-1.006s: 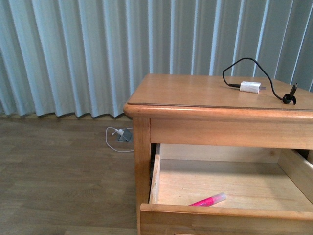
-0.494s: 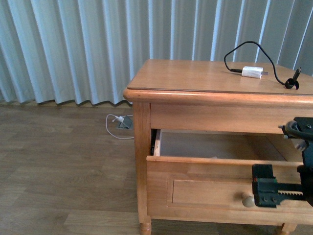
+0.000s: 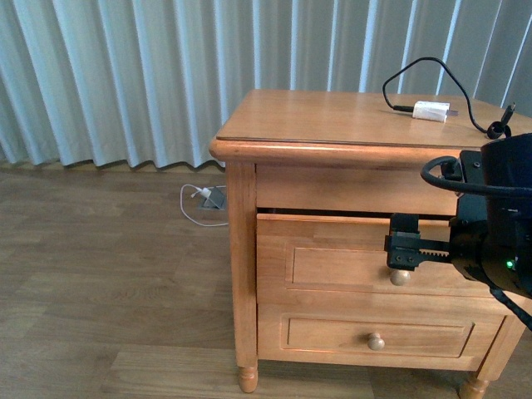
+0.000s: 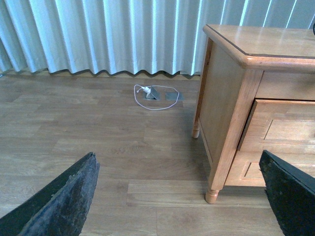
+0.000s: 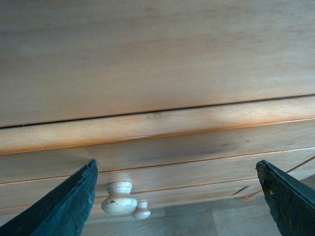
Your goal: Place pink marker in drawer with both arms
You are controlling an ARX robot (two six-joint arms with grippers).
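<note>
The drawer [image 3: 332, 266] is the upper one of a light-wood nightstand and is pushed nearly shut, its front standing a little proud of the frame. The pink marker is hidden. My right gripper [image 3: 405, 249] is open just in front of the drawer's round knob [image 3: 401, 277]. In the right wrist view the open gripper [image 5: 177, 201] faces the drawer front [image 5: 197, 147], with the knob [image 5: 119, 197] near one finger [image 5: 64, 206]. My left gripper [image 4: 177, 206] is open and empty over the wood floor, left of the nightstand [image 4: 231, 88].
A white charger plug [image 3: 431, 110] with a black cable lies on the nightstand top. A lower drawer with its own knob [image 3: 376, 340] sits below. A white cable and a floor socket [image 3: 208, 202] lie by the curtain [image 3: 125, 75].
The drawer has gone from wide open to nearly shut, hiding the pink marker. My right arm has come into view at the drawer front. The nightstand now shows further off.
</note>
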